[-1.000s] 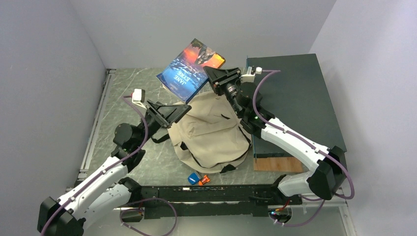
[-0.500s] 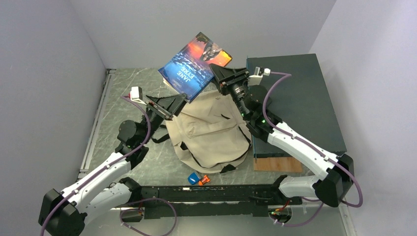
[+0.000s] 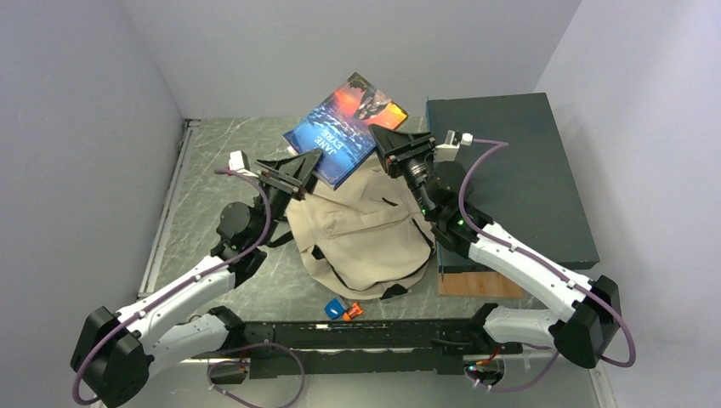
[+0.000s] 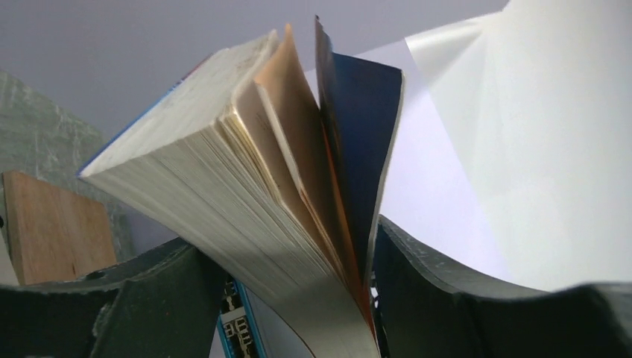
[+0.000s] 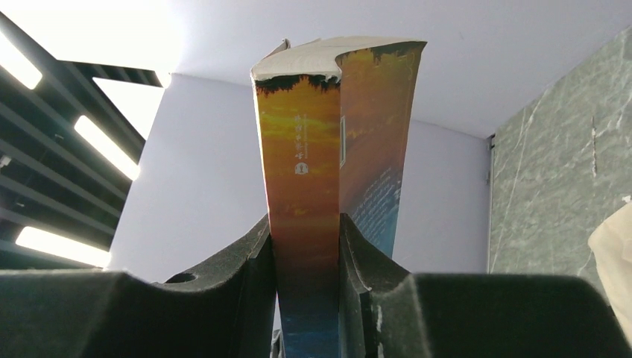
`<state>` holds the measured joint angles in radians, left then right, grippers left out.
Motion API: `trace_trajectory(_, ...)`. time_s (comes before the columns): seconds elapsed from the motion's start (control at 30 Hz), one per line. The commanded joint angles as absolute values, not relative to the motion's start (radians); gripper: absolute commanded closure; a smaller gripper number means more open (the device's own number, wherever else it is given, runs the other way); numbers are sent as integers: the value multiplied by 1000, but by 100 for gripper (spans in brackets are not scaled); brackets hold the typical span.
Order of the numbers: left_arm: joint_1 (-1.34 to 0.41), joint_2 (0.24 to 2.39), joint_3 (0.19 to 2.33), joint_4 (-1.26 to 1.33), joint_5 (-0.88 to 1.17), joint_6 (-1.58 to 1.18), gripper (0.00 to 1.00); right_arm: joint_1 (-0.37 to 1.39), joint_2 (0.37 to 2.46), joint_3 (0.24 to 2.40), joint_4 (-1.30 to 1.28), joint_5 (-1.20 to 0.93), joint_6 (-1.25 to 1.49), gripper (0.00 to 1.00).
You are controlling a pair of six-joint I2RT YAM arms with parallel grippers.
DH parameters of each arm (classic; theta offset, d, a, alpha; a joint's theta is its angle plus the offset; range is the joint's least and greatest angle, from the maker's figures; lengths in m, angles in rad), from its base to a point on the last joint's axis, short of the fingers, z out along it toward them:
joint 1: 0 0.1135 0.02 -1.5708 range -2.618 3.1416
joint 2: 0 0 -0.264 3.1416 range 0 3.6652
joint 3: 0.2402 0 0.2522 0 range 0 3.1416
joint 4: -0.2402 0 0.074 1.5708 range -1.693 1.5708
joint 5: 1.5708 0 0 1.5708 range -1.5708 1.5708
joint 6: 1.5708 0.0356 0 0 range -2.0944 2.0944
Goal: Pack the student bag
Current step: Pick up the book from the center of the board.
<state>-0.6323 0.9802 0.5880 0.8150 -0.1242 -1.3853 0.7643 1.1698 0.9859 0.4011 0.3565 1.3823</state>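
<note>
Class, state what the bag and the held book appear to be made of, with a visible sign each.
Bag: probably matte beige canvas; it slumps and creases. Book: paper pages fanning apart, under a seemingly glossy card cover that bends.

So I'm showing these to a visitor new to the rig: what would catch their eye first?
The Jane Eyre paperback held in the air at the back, above the beige student bag. The right hand clamps it by the spine, while the left hand straddles the fanned pages at the opposite end. The big dark teal box fills the right side.
</note>
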Motion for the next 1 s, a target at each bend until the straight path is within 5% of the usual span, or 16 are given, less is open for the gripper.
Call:
trace_trajectory(0.0,-661,940,635,752,-294,-1409,32,789,1084,1021,565,432,1370,100)
trace_trajectory(0.2,-667,980,639,803,-355,-1431,49,820,1080,1005,562,467,1345,100)
trace_trajectory(0.33,-666,1012,619,923,-350,-1394,73,822,1079,1002,553,450,1324,98)
trace_trajectory(0.43,-667,984,566,973,-355,-1355,99,822,1043,992,498,413,1229,74)
trace_trajectory(0.53,-654,865,526,824,-354,-1234,100,821,974,996,361,332,980,43)
trace_trajectory(0.63,-641,669,531,539,-416,-1039,100,821,921,1037,130,215,706,23)
trace_trajectory(0.83,-640,425,786,-148,-652,-639,100,840,913,1131,-262,-91,236,14)
trace_trajectory(0.97,-640,421,930,-529,-771,-607,100,1011,959,1193,-481,-26,-64,10)
